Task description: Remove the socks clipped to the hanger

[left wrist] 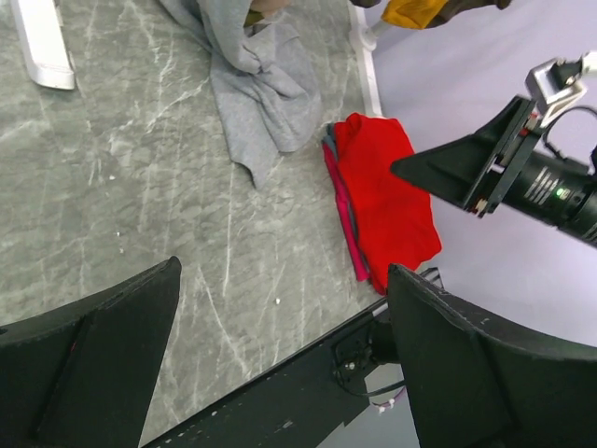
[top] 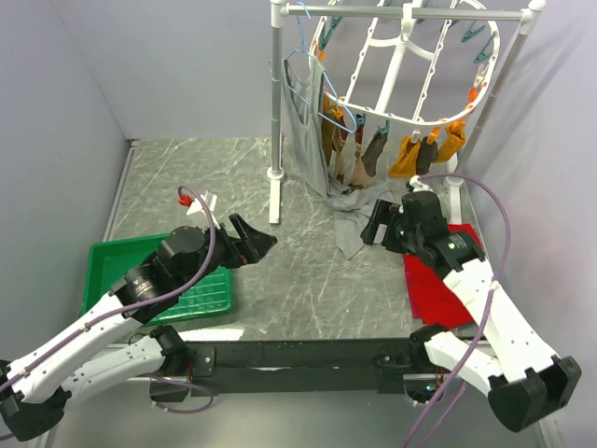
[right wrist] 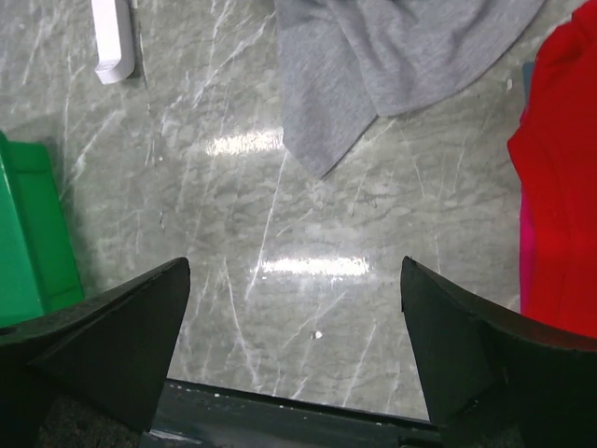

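The round white hanger (top: 401, 65) hangs from the rack's top rail, with orange and teal clips on its rim. The socks hang clipped along its lower rim: brown and tan ones (top: 347, 157), a dark one (top: 376, 147) and mustard-orange ones (top: 408, 157). A mustard sock tip (left wrist: 415, 11) shows at the top of the left wrist view. My left gripper (top: 256, 235) (left wrist: 284, 280) is open and empty, well above the table, left of the hanger. My right gripper (top: 373, 224) (right wrist: 294, 317) is open and empty, below the socks.
A grey tank top (top: 312, 140) (left wrist: 261, 84) (right wrist: 392, 56) hangs on a thin blue wire hanger and drapes onto the table. A red cloth (top: 438, 280) (left wrist: 387, 196) (right wrist: 560, 187) lies at right. A green tray (top: 159, 280) (right wrist: 28, 233) sits at left. The white rack post (top: 275, 112) stands mid-table.
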